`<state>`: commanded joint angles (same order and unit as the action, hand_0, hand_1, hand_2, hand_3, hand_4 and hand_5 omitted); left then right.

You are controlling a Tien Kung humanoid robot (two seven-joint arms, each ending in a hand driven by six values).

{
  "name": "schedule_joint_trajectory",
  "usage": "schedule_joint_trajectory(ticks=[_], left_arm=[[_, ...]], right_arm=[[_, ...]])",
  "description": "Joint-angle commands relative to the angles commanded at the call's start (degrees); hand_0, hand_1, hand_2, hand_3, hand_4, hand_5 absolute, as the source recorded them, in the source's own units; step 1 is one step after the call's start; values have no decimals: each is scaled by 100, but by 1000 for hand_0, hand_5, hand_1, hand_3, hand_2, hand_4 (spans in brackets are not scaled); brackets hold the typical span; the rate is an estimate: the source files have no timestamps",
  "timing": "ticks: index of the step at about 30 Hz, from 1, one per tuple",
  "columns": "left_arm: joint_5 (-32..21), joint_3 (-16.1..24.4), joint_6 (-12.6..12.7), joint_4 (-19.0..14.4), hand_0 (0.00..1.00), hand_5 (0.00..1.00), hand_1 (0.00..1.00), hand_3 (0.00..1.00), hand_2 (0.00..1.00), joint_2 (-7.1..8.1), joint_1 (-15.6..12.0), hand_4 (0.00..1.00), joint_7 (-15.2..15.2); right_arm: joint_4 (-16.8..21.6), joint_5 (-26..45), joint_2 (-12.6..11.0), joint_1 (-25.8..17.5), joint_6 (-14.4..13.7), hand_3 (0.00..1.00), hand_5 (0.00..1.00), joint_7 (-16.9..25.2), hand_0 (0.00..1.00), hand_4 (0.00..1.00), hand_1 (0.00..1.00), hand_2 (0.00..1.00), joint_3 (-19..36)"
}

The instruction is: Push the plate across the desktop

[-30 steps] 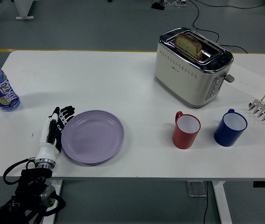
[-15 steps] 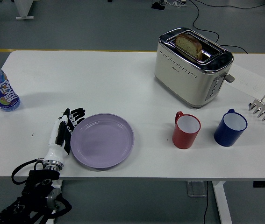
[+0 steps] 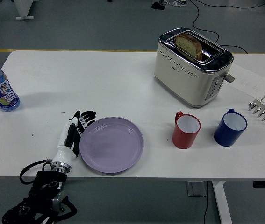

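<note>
The left hand (image 3: 74,132) lies low over the table's near edge, toward the near-left corner, its side set against the left rim of the plate (image 3: 112,144). The fingers (image 3: 86,117) are held straight and spread apart, with gaps between them, grasping nothing; they point toward the far edge and a little to the right. The plate lies directly to the right of that hand, touching it, so any further push runs rightward along the near edge. The right hand is not in view, so the left is the only hand near the plate.

The plate is a pale lilac round one, shallow with a raised rim, empty, sitting flat on the white table (image 3: 123,88). Being round, it has no long axis to align. To its right, with a clear gap between, stands a red mug (image 3: 186,130), which I judge to be the first thing in the plate's path if the push goes on.
</note>
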<state>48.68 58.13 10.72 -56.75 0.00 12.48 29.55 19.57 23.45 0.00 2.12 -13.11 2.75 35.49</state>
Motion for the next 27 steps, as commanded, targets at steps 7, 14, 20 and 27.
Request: schedule_joint_trajectory(ticks=[7,14,20,27], left_arm=[[-23,-107,-11,-21,738,998,754,613,703,0,32,446,-8],[-33,-189,-18,-25,737,998,753,613,702,0,70,447,-17],[23,-54,-3,65,738,998,753,613,702,0,180,446,-16],[344,373,-33,222,740,998,750,616,705,0,372,447,-108]], right_arm=[[-1,-52,0,4,-4,654,753,-16,615,415,527,652,26],[0,-81,0,10,-6,655,752,-23,616,415,527,653,41],[0,-77,0,13,-5,656,752,-19,616,415,527,654,40],[-2,-59,0,29,1,655,752,-16,616,415,528,654,24]])
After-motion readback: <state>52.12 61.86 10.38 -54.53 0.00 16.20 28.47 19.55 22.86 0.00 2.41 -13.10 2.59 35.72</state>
